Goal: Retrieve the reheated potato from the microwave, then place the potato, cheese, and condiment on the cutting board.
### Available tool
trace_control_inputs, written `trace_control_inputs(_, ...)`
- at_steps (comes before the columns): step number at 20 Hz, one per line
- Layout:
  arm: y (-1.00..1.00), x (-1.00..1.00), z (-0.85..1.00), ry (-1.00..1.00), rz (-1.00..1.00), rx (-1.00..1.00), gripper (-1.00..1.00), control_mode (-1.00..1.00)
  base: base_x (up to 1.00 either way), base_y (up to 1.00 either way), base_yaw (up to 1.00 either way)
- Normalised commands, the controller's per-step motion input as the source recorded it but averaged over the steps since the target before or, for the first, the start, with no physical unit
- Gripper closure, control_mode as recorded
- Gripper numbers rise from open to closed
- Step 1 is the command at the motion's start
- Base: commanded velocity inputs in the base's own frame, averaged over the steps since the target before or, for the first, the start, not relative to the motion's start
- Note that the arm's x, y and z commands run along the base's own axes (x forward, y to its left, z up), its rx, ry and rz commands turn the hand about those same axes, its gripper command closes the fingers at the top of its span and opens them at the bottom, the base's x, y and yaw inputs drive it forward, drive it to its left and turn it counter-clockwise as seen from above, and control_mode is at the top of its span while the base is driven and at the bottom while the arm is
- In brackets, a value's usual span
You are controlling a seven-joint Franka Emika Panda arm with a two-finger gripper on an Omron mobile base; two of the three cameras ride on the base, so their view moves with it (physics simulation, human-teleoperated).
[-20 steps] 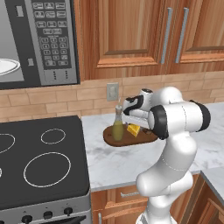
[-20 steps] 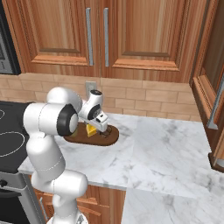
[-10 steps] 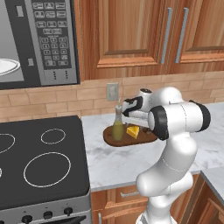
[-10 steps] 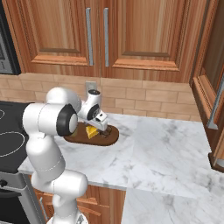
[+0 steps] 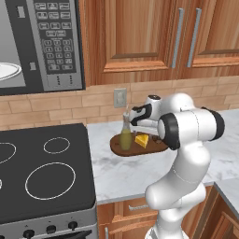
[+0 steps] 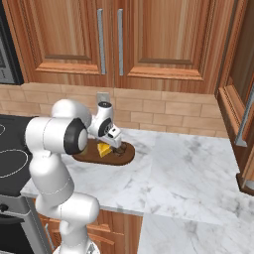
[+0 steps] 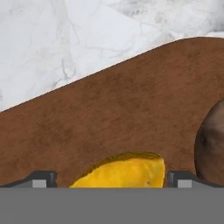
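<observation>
The dark oval cutting board (image 5: pixel 119 145) lies on the marble counter. On it stand the green condiment bottle (image 5: pixel 125 136) and, beside it, the yellow cheese wedge (image 5: pixel 142 140). My gripper (image 5: pixel 143 128) hangs open just above the cheese. In the hand view the cheese (image 7: pixel 124 169) sits between the two fingertips (image 7: pixel 43 178), apart from both. The brown potato (image 7: pixel 211 142) rests on the board (image 7: pixel 118 109) at the right edge of that view. From the right, the gripper (image 6: pixel 115 143) stands over the cheese (image 6: pixel 103 150) on the board (image 6: pixel 124 158). The microwave (image 5: pixel 53 42) is at the upper left.
A white plate (image 5: pixel 5 73) sits inside the microwave. A black stovetop (image 5: pixel 42 172) lies left of the counter. Wooden cabinets (image 5: pixel 140 37) hang above, and an outlet (image 5: pixel 120 97) is on the brick wall behind the board. Marble counter (image 6: pixel 188 168) stretches to the right.
The hand has eased back slightly from the cheese, which shows a little more. The jaws stay open.
</observation>
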Motion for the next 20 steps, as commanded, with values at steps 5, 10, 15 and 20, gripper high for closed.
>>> trace_control_inputs(5, 0.0, -0.04, 0.14, -0.06, 0.0, 0.0, -1.0, -1.0, 0.0, 0.0, 0.0)
trace_control_inputs(10, -0.05, -0.1, 0.23, -0.09, 0.0, 0.0, -1.0, -1.0, 0.0, 0.0, 0.0)
trace_control_inputs(15, -0.18, -0.18, 0.23, -0.01, 0.0, 0.0, -1.0, -1.0, 0.0, 0.0, 0.0)
trace_control_inputs(20, -0.18, -0.43, 0.2, 0.0, 0.0, 0.0, -1.0, -1.0, 0.0, 0.0, 0.0)
